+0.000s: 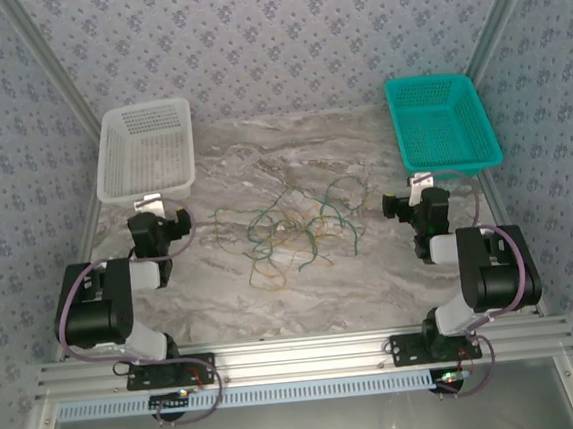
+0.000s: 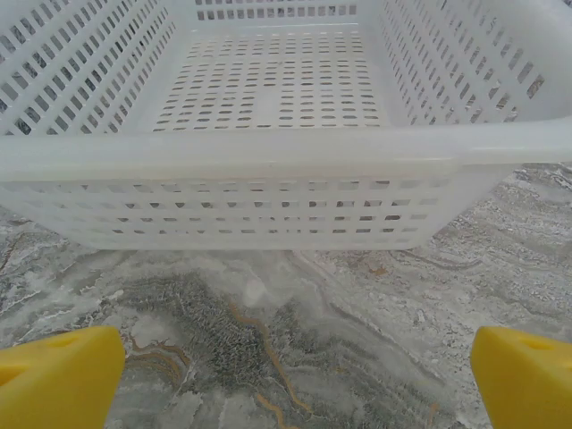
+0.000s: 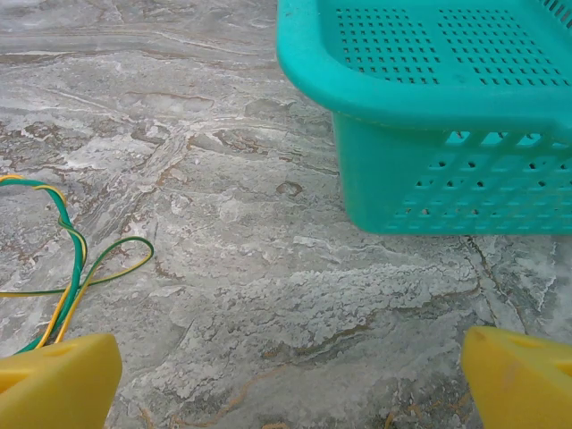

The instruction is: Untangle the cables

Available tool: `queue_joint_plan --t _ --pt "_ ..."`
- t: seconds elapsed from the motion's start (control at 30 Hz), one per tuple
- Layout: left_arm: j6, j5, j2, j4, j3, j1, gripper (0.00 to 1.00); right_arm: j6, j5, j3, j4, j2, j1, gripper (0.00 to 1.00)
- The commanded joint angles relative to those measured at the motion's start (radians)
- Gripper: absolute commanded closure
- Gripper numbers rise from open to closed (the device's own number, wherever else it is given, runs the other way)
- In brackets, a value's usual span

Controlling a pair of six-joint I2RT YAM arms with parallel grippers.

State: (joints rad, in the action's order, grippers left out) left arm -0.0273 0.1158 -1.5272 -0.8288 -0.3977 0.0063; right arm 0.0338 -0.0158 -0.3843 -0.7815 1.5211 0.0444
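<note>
Several cables (image 1: 281, 232) tangled, strands indistinct, teal basket (image 3: 447, 183) cropped

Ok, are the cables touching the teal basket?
Apart. The top external view shows bare marble table between the cables and the teal basket; the right wrist view shows that gap too.

We are looking down on a grey-and-white marble-patterned surface (image 1: 372, 277), its tan and dark veins running diagonally across it. Blue-grey walls with a small repeating floral print (image 1: 281, 34) are closing it in at the back and on both sides. Two slanted silver metal posts, one at the back left (image 1: 50, 70) and one at the back right (image 1: 498, 15), are marking the corners. A ribbed silver aluminium rail (image 1: 299, 354) is bordering the near edge, with a pale blue strip (image 1: 302, 389) lying just below it. Soft, even light is washing over everything.
</note>
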Motion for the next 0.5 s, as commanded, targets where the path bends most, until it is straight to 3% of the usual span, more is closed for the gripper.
queue_joint_plan --t 0.0,0.47 --pt "-0.010 -0.015 -0.005 0.005 -0.009 0.001 0.01 -0.014 -0.001 -0.020 0.008 -0.006 0.003 0.00" --pt "-0.010 -0.021 -0.005 0.005 -0.008 0.003 0.01 -0.015 -0.007 -0.021 0.011 -0.005 0.008 0.00"
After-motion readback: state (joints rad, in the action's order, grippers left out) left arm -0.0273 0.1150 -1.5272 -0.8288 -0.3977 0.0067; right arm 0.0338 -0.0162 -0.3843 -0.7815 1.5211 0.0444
